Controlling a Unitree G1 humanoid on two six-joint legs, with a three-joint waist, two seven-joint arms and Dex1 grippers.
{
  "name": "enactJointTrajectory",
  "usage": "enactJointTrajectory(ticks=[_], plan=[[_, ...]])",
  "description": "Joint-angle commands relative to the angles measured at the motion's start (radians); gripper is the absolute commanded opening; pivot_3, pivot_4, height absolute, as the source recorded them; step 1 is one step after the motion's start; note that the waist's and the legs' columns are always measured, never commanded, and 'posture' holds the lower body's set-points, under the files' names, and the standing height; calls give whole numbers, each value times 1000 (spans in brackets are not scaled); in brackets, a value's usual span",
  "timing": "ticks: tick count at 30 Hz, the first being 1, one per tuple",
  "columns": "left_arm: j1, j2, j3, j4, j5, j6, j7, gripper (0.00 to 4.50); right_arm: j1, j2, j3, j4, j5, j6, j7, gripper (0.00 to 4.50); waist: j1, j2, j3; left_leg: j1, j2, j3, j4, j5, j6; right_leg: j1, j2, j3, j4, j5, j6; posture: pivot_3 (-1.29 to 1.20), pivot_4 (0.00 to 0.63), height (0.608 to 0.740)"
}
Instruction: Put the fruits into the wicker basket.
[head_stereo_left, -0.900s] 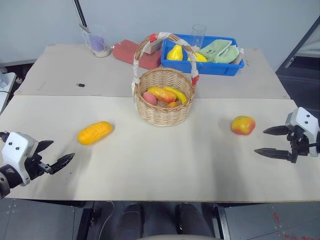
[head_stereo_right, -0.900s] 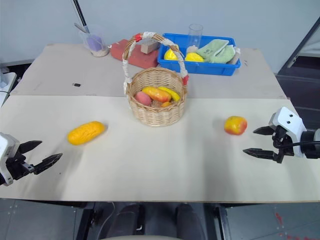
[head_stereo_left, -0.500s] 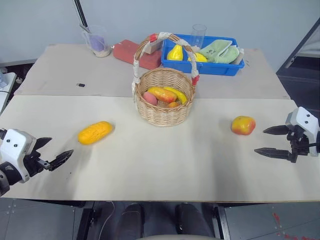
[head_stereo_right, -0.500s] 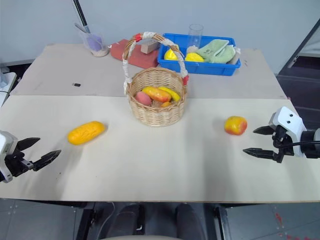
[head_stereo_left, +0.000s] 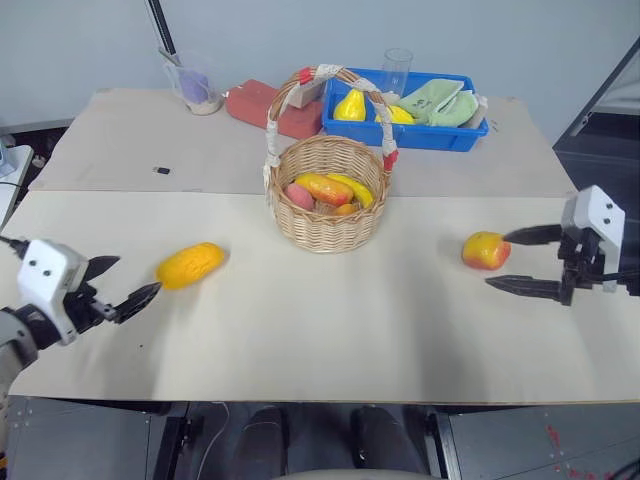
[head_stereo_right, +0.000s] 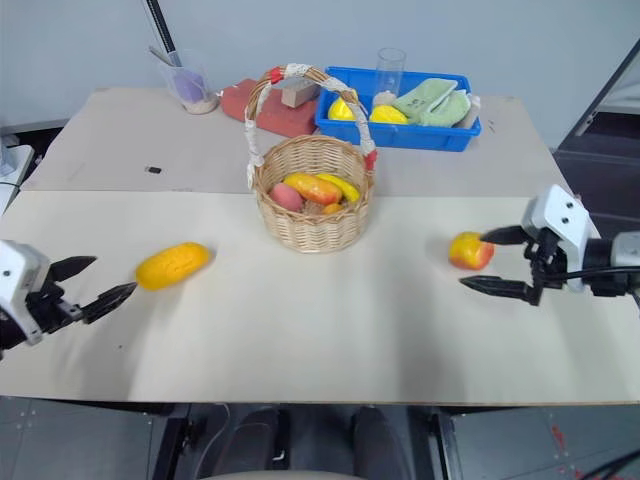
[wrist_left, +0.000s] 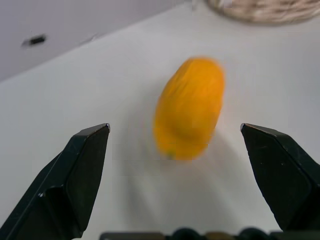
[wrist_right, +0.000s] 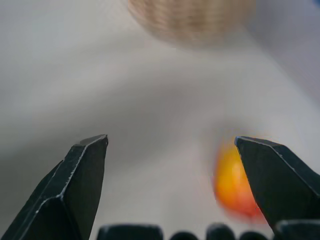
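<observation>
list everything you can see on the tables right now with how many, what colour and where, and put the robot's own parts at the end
mango: one, orange-yellow, near table, left of the basket
apple: one, red and yellow, near table, right of the basket
wicker basket: one, tan, handle taped white and red, centre; holds several red, orange and yellow fruits
blue bin: one, far table, behind the basket; holds two yellow pears and a green cloth
clear glass: one, in the back of the bin
plastic cup: one, clear, purple contents, far left
red block: one, far table, behind the basket
tables: two, beige
left gripper: black, open, just short of the mango
right gripper: black, open, beside the apple
</observation>
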Motion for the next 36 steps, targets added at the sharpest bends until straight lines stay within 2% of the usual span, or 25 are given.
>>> enactJointTrajectory(ticks=[1,10,17,20,23,25,26,29,33,36], plan=[[-47,-2,-49,23,19,-6,27,4500,-40,5,-18,-113,87,84,-15,4476,2,0,0,0,0,0,0,0,0,0,0,0,0,0,0,0,150,740],[-277,-3,-243,254,92,-76,2,4500,-180,74,33,-323,289,232,-64,4476,3,0,0,-2,0,0,0,0,0,-1,0,-1,0,0,0,0,150,740],[-367,-39,-382,382,156,-140,-38,4500,-223,100,76,-316,284,226,-79,4476,5,0,0,-3,-1,0,0,0,0,-2,0,-1,1,0,0,0,150,740],[-397,-58,-404,413,176,-159,-27,4500,-223,102,78,-314,284,224,-82,4476,5,0,0,-3,-1,-1,1,0,0,-2,0,-1,1,0,0,0,150,740],[-406,-68,-399,427,182,-177,-18,3664,-217,102,73,-314,285,222,-84,4500,4,0,0,-3,0,-1,1,0,0,-2,0,-1,1,0,0,0,150,740],[-404,-70,-395,425,178,-183,-20,2844,-214,103,69,-315,287,222,-87,4500,4,0,0,-3,0,-1,1,0,0,-2,0,-1,2,0,0,0,150,740],[-400,-70,-392,415,171,-184,-25,2682,-212,104,67,-316,287,220,-89,4500,4,0,0,-3,0,-1,1,0,0,-2,0,-1,2,0,0,0,150,740],[-382,-72,-385,352,137,-187,-59,2682,-205,107,61,-320,284,211,-95,4500,4,0,0,-3,0,-1,1,0,0,-2,0,-1,2,0,0,0,150,740],[-391,-79,-404,154,57,-110,-94,2682,-191,99,26,-318,278,208,-121,4500,7,0,0,-4,0,-1,1,0,0,-2,0,-1,1,0,0,0,150,740],[-544,-131,-470,48,52,-66,-46,2682,-174,81,-45,-315,290,227,-156,4500,23,-1,0,-5,-1,-2,3,0,0,-2,-1,-2,2,0,0,0,150,740]])
